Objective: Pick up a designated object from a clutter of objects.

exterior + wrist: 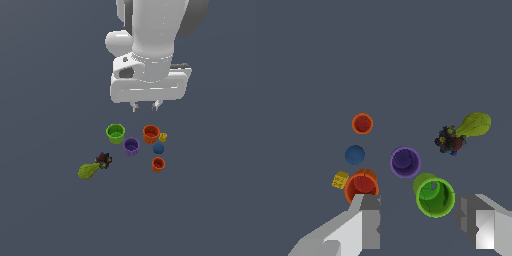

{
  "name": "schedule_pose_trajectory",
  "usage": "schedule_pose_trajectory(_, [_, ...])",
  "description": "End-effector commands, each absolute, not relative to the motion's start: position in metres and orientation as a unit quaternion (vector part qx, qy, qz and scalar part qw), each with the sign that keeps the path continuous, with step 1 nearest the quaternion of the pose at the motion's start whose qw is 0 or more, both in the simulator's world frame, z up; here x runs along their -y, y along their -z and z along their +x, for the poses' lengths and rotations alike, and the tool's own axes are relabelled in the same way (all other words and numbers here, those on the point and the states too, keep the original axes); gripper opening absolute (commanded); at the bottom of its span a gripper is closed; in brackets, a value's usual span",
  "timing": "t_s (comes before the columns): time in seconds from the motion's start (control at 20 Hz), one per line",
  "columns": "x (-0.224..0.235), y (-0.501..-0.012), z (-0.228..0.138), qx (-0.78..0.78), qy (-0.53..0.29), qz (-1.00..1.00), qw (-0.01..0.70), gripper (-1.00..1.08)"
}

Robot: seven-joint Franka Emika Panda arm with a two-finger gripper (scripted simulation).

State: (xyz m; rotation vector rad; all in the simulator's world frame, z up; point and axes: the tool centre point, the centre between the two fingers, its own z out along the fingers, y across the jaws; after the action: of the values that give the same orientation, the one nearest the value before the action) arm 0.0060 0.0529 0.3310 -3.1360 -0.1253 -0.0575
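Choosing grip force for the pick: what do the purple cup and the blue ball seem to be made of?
Purple cup: looks like matte hard plastic, with uniform flat colour and a thin rim; the render leaves this uncertain. Blue ball: smooth, evenly coloured, no shine; plastic or rubber, cannot tell which.

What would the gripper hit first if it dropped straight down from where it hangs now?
Probably bare floor between the green cup and the larger orange cup. The open gripper hangs behind the purple cup; depth is uncertain.
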Motion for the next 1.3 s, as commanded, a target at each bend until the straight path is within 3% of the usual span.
schedule_pose_trajectory(0.0, [-0.053, -0.329, 0.006, 0.043, 0.019, -0.999, 0.002, 0.28])
schedule_pose_trajectory(0.55, [-0.054, -0.294, 0.010, 0.095, 0.035, -0.995, 0.007, 0.28])
schedule_pose_trajectory(1.25, [-0.053, -0.209, 0.002, 0.227, 0.079, -0.971, 0.010, 0.28])
